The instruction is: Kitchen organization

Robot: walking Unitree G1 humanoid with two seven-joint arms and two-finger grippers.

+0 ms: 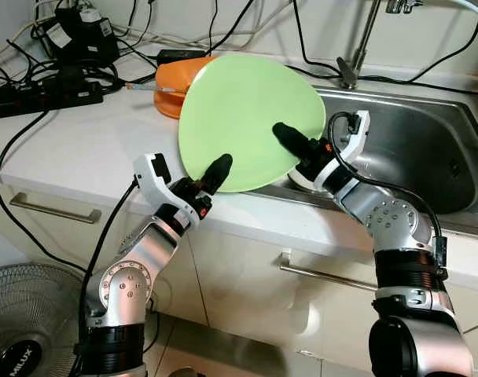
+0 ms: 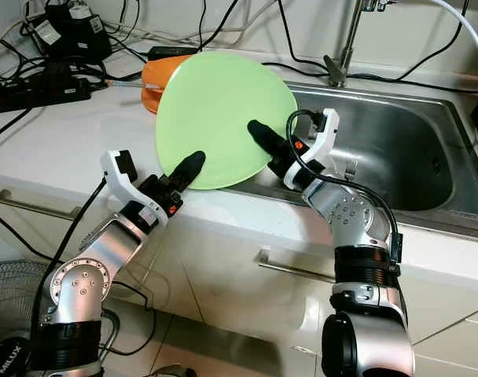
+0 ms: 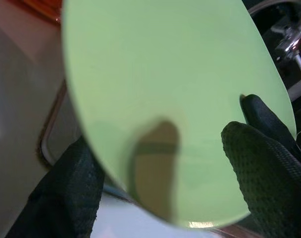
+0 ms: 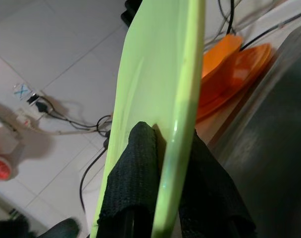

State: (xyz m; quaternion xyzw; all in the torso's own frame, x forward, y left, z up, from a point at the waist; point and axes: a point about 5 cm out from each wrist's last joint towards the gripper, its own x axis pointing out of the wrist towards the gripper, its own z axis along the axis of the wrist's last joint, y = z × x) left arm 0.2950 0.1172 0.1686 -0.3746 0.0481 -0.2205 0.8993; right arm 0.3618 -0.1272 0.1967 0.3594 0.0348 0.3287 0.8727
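Plate between both tools' fingers.

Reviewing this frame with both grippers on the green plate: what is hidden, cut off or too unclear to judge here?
- Orange plates: the green plate covers most of the stack in the eye views, so no count.
- Faucet: its top is cut off by the upper edge.
- Left gripper: its far finger is behind the plate in the eye views.
- Sink near corner: hidden by the right gripper.
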